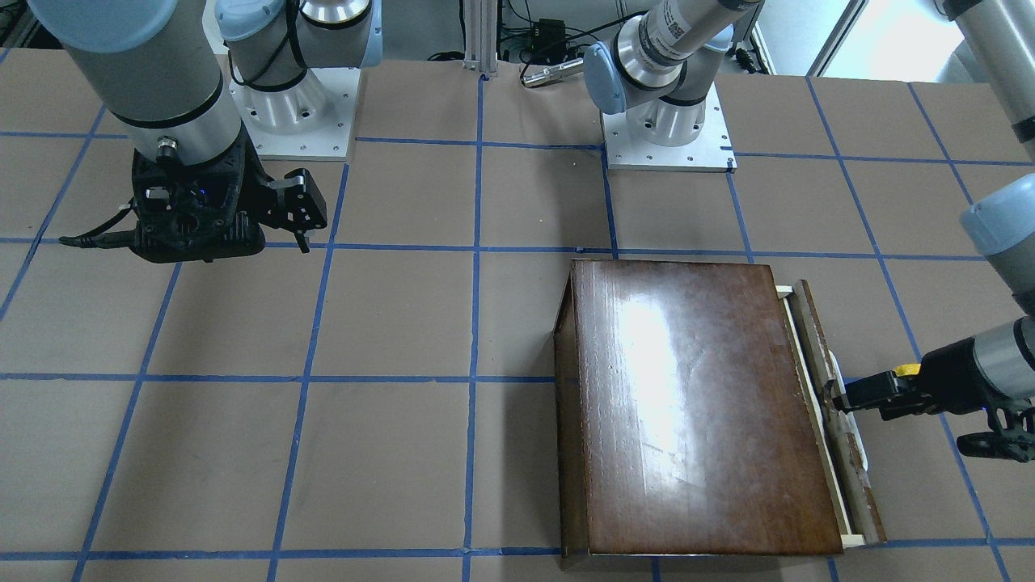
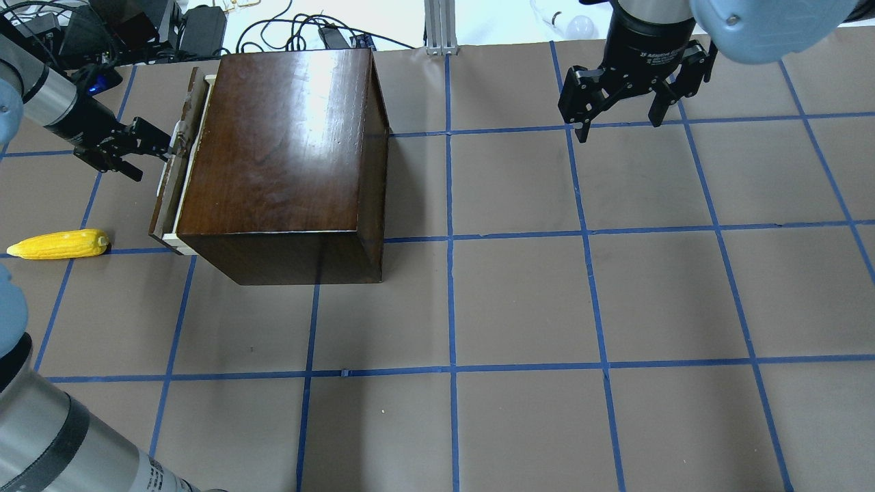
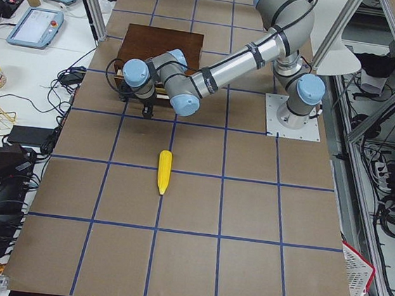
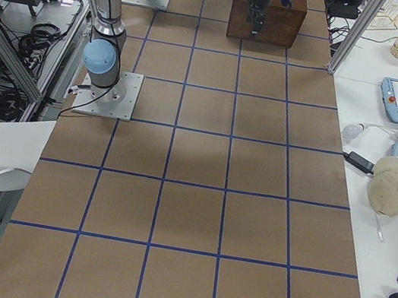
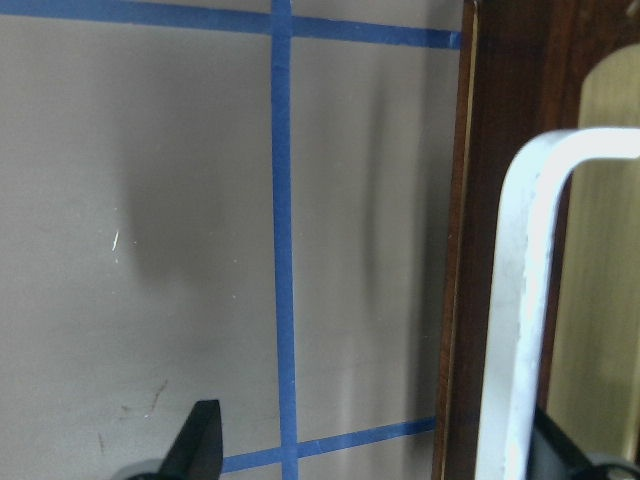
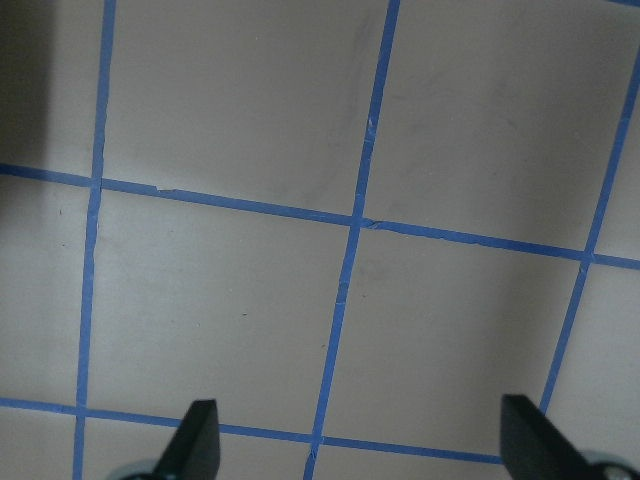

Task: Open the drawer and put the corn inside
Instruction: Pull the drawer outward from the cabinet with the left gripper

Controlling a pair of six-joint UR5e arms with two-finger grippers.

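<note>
Drawer handle (image 5: 525,300), inside wide-open left hand (image 5: 372,412)

Box: dark-brown rectangular wooden box (image 2: 287,150), glossy varnish, faint scuffs in the glare.
Drawer: pale-wood drawer with dark front panel (image 1: 859,501), raw matt edges, worn dull front.
Handle: off-white curved bar handle (image 5: 525,300), smooth, slight sheen.
Corn: bright yellow tapered corn cob (image 2: 60,244), bumpy.
Counter: brown paper-covered counter (image 2: 519,301), matt, with blue tape lines.
</note>
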